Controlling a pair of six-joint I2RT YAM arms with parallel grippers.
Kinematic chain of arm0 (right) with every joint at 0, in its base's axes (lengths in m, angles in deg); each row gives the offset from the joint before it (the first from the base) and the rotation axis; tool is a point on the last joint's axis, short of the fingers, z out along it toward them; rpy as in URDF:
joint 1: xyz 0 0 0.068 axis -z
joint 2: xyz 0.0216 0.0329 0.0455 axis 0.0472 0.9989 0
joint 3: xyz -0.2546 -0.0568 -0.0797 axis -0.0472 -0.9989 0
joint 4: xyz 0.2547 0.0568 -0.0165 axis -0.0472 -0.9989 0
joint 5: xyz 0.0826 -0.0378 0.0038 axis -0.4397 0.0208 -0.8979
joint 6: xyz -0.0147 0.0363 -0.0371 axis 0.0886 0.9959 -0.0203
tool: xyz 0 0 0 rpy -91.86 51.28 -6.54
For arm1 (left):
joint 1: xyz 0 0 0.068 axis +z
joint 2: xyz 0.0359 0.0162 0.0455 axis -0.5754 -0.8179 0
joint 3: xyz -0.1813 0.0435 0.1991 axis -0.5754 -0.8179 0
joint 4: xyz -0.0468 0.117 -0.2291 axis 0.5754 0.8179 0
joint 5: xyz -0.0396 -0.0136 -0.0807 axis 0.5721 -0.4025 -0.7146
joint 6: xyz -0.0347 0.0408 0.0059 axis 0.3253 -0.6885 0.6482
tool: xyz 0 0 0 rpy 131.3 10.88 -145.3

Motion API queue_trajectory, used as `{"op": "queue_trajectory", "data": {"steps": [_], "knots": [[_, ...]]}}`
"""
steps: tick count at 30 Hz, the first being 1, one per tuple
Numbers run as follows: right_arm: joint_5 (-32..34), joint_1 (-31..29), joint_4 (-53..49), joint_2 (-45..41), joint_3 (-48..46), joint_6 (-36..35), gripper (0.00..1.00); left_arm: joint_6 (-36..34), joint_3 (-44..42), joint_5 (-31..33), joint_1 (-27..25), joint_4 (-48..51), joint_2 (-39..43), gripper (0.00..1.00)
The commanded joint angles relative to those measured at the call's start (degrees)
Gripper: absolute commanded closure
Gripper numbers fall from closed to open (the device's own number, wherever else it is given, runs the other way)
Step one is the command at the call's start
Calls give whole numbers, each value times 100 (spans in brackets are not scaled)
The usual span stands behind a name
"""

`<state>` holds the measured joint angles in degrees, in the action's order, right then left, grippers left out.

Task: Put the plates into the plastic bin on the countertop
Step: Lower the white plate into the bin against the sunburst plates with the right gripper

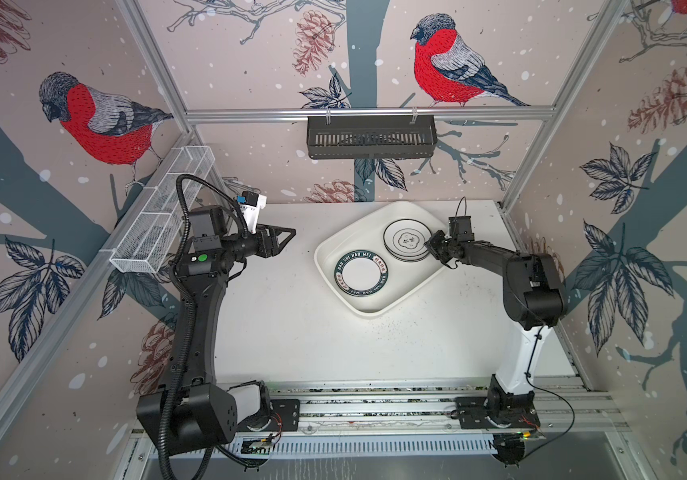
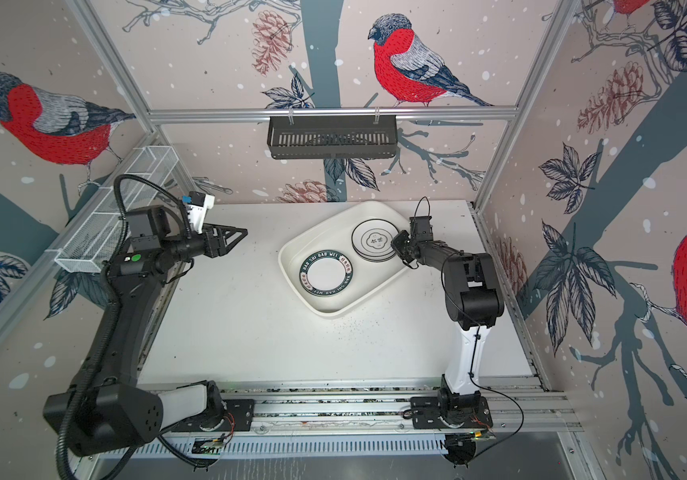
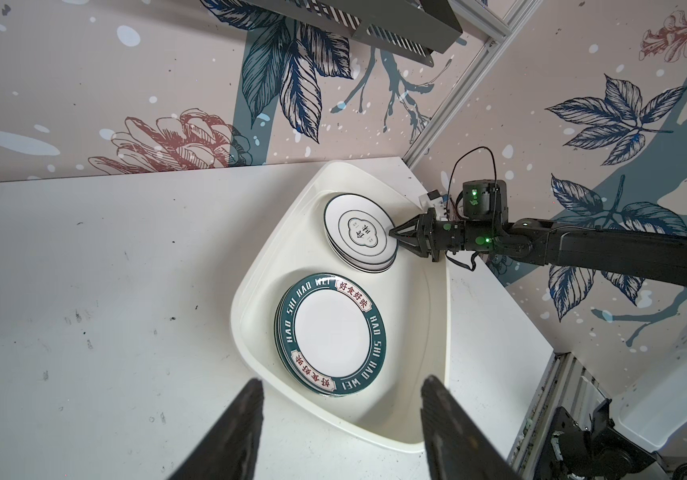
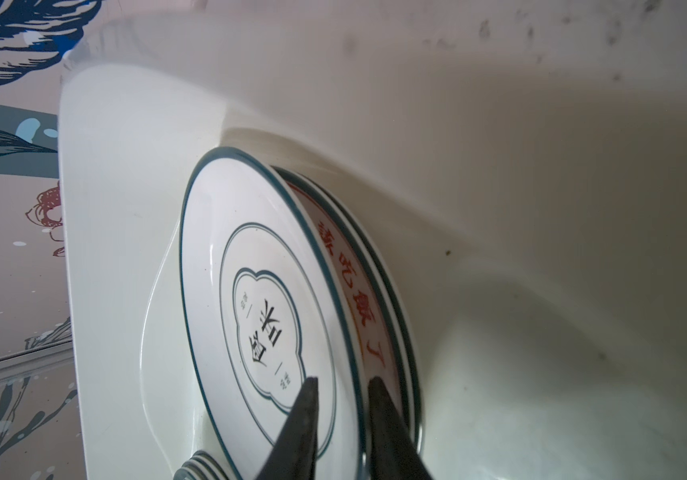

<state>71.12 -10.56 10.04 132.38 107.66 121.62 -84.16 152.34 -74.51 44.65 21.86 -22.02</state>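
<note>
The left end effector (image 1: 286, 239) hangs spread and empty above the left of the counter (image 1: 292, 332), well apart from the bin (image 1: 369, 311), so I judge little danger there. The bin sits toward the back middle of the counter, and every plate in view lies inside it.

The risk is at the bin's far right corner. The right end effector (image 3: 393, 232) straddles the rim of the top emblem plate (image 4: 250, 291), jaws slightly parted with the rim between them. If it pulls back askew, a finger could catch the rim and drag that plate off its pile or tip it against the bin wall.

Counted: two end effectors, one bin, two piles. The green-rimmed pile (image 1: 356, 275), near left in the bin, shows at least two plates. The emblem pile (image 1: 406, 253) shows at least three, one of them a red-lettered plate (image 4: 346, 274). Exact totals are hidden.
</note>
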Motion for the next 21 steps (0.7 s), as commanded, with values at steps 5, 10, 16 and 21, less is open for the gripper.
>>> {"op": "queue_trajectory", "data": {"steps": [5, 10, 16, 21], "knots": [[287, 21, -536, 11, 211, -163, 72, -8, 38, -49, -24, -158, 38, 40], [396, 9, -797, 18, 375, -268, 69, -25, 34, -43, -29, -149, 44, 40], [489, -3, -1020, 57, 544, -354, 67, -25, 53, -35, -38, -140, 27, 40], [568, -18, -1209, 55, 676, -425, 66, -17, 71, -6, -47, -155, 23, 39]]}}
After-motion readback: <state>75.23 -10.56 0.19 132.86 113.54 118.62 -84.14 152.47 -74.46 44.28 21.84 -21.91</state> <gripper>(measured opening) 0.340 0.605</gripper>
